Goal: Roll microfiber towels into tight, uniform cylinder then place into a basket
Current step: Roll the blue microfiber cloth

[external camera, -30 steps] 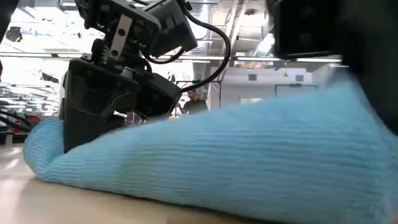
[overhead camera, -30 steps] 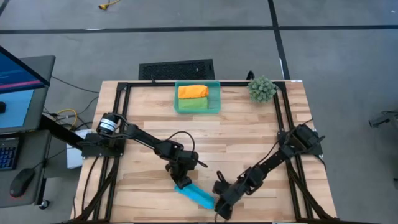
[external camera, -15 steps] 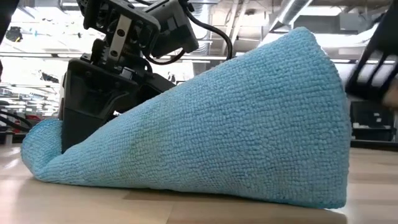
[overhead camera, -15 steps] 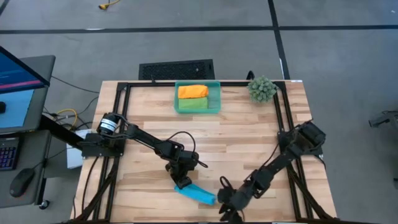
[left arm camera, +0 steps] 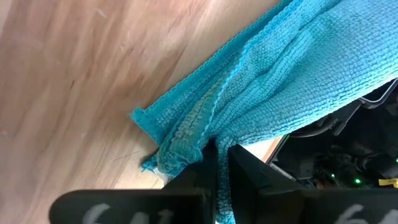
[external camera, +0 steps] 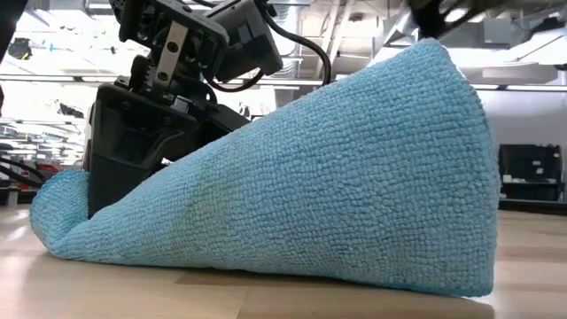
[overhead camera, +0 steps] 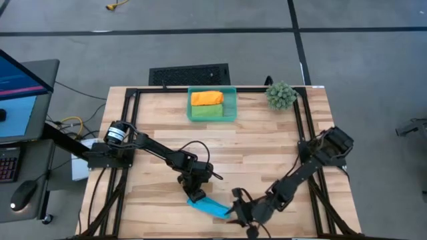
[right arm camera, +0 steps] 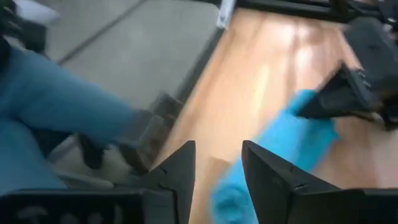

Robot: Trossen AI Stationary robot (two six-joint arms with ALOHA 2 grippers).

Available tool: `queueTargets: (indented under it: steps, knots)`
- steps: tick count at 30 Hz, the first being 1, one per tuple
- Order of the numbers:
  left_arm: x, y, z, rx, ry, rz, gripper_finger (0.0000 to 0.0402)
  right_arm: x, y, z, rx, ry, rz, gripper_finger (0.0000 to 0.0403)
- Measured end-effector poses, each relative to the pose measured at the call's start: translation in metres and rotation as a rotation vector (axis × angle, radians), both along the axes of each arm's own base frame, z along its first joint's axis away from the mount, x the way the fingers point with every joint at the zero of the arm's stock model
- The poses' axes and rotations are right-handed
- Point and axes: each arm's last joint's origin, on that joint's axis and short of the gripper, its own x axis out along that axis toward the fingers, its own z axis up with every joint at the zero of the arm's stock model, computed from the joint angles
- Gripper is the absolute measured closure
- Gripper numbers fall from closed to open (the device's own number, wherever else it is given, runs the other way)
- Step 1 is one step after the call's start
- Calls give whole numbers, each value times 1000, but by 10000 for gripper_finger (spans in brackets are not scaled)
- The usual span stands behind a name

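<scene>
The sky-blue towel (overhead camera: 211,208) lies loosely rolled on the table near the front edge; in the low view (external camera: 292,186) its right end stands tall and wide. My left gripper (overhead camera: 195,194) is shut on its left end. My right gripper (overhead camera: 235,211) is open just off the towel's right end and above it, touching nothing; its fingers (right arm camera: 180,168) point toward the towel (right arm camera: 292,149). The orange towel (overhead camera: 206,98) and the green towel (overhead camera: 206,112) lie rolled in the teal basket (overhead camera: 233,105). The yellow towel is out of view. My left gripper pinches the towel's bunched left end (left arm camera: 198,138) between its two shut fingers, several layers together. The fingers come from above, pointing down. The towel rests on the table, narrow at the held end (external camera: 62,208) and widening toward its free right end.
A spiky green plant ball (overhead camera: 281,95) sits at the far right corner. A black frame (overhead camera: 299,127) runs around the tabletop. Bare wood lies between the basket and the arms. A person's leg shows beyond the table's near edge in the right wrist view (right arm camera: 56,99).
My right gripper has come off the towel's right end, moved away from it and risen. The towel's right end, freed, now stands tall and wide. My left gripper has kept its hold on the left end.
</scene>
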Motion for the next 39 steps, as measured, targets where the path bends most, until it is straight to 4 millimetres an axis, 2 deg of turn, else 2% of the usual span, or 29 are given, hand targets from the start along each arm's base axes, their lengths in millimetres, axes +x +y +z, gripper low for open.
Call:
queueTargets:
  steps: [5, 8, 11, 15, 18, 21, 28, 35, 39]
  knots:
    - [0, 0, 0, 0, 0, 0, 391, 14, -10, -10, 29, 53, 36, 253]
    - [0, 0, 0, 0, 0, 0, 391, 22, -2, -11, 50, 40, 61, 253]
    - [0, 0, 0, 0, 1, 0, 391, 20, -3, -19, -11, 102, 52, 255]
    - [0, 0, 0, 0, 2, -1, 391, 23, -12, -36, -7, 230, -77, 262]
    - [0, 0, 0, -1, 1, -2, 391, 28, -15, -36, 59, 241, -135, 269]
    - [0, 0, 0, 0, 1, -2, 391, 27, -16, -41, 84, 279, -165, 275]
    - [0, 0, 0, 1, -12, -9, 391, 29, -13, -69, 183, 402, -192, 280]
    - [1, 0, 0, 17, -25, -14, 389, 29, -14, -69, 231, 439, -235, 282]
    - [0, 0, 0, 29, -49, -37, 367, 28, -14, -70, 227, 445, -235, 282]
